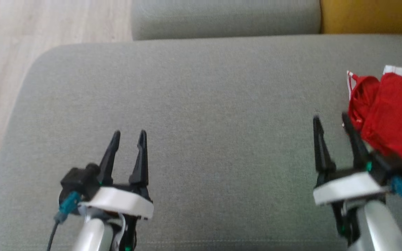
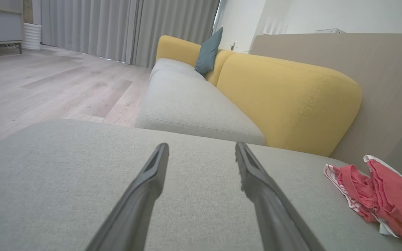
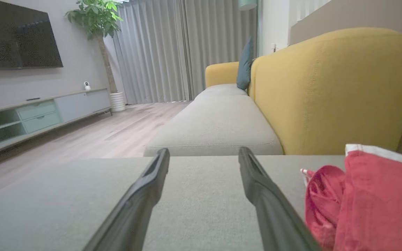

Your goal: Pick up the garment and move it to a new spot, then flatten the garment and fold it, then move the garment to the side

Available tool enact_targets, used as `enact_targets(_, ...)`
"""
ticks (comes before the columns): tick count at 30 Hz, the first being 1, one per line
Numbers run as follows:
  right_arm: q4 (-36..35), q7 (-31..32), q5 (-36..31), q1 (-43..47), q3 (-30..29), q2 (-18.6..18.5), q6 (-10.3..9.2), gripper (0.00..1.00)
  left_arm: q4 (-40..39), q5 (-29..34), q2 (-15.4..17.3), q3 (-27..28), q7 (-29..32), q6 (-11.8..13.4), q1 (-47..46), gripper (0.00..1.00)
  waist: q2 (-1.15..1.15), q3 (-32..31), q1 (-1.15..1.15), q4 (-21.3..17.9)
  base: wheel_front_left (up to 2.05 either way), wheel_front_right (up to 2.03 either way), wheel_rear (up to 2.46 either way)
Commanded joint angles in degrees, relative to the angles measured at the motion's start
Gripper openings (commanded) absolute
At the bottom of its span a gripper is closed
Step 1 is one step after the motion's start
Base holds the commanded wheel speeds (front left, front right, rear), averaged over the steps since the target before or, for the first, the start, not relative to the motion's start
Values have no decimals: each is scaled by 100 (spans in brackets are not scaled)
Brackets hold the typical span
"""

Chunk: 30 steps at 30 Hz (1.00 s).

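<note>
Left claw (image 1: 129, 132) wide, empty, over grey sofa cushion (image 1: 204, 104); right claw (image 1: 330, 118) wide, empty, just beside bunched red garment (image 1: 389, 118) (white trim)

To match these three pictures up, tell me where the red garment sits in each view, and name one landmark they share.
Head view: garment at the right edge, mid-height, just right of the right gripper.
Left wrist view: garment in the lower right corner.
Right wrist view: garment at the lower right, close beside the right-hand finger.
Shared landmark: the yellow backrest, beyond the garment in all three.
</note>
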Motion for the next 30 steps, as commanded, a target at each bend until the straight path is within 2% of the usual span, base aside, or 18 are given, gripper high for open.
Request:
enact_targets(1, -172, -155, 136, 12, 150, 29, -4, 100, -166, 35, 36, 184, -31, 16, -92, 100, 0, -150, 0, 115, 0, 0, 0)
enact_targets(8, -217, -417, 620, 536, 300, 33, -4, 100, -354, 99, 36, 231, -31, 20, 207, 100, 0, -248, 0, 164, 0, 0, 0)
enact_targets(30, -446, -449, 636, 603, 231, 34, -4, 100, -631, -102, 36, 490, -31, -87, 388, 100, 0, -232, 0, 103, 0, 0, 0)
